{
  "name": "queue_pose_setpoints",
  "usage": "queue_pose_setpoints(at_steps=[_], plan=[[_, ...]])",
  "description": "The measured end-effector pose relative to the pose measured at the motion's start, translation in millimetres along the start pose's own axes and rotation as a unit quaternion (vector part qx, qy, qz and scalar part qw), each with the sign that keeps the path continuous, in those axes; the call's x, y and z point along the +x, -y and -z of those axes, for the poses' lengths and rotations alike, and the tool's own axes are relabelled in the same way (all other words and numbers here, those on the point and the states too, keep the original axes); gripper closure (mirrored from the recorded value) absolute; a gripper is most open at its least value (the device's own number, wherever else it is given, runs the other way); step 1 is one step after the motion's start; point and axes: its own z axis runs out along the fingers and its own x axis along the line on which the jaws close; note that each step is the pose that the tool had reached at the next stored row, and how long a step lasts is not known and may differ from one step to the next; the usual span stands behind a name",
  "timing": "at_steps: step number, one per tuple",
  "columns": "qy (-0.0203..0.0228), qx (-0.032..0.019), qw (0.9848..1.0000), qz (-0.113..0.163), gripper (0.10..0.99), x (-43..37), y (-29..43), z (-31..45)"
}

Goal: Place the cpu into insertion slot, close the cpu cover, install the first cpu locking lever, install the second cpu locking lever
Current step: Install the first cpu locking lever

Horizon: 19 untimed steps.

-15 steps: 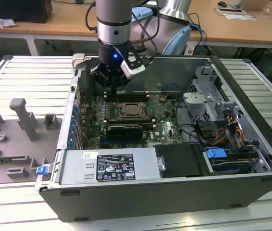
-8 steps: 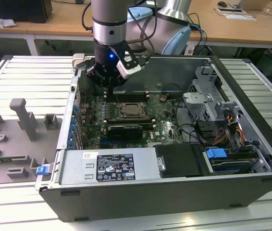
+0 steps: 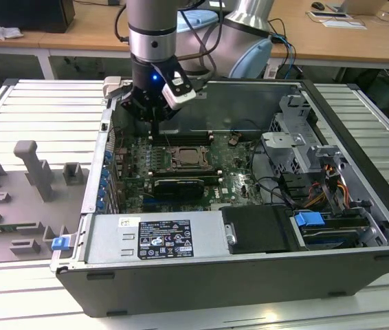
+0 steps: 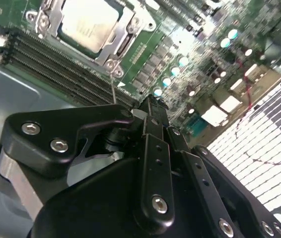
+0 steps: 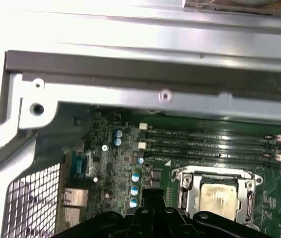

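Observation:
The cpu [image 3: 189, 157] [image 4: 83, 25] [image 5: 219, 196], a pale silver-beige square, lies in the insertion slot [image 3: 193, 167] on the green motherboard. The silvery cpu cover [image 4: 123, 37] [image 5: 186, 184] lies flat around it, its window framing the chip. A thin metal lever rod [image 4: 113, 87] rises from a socket corner toward my fingertips; I cannot tell whether it is gripped. My gripper [image 3: 154, 129] [image 4: 150, 105] [image 5: 153, 194] hangs over the black memory slots [image 4: 56, 64], beside the socket on the exterior view's left and behind it. Its fingers are closed together.
The open computer case [image 3: 201, 275] surrounds the board, with a metal rear wall [image 5: 145, 74] close behind my gripper. A drive cage and cables [image 3: 304, 165] fill the exterior view's right. A grey fixture tray [image 3: 23, 192] lies outside on the left.

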Motion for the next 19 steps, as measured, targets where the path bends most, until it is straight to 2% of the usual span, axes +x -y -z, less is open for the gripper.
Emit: queue_pose_setpoints(at_steps=[7,15,19], plan=[[0.0000,0.0000,1.0000,0.000,0.980,-3.7,-12.2,-3.0],[0.0000,0.0000,1.0000,-0.001,0.980,-15.2,-11.7,-3.2],[0.0000,-0.0001,1.0000,-0.001,0.980,-17.0,-11.6,-3.2]])
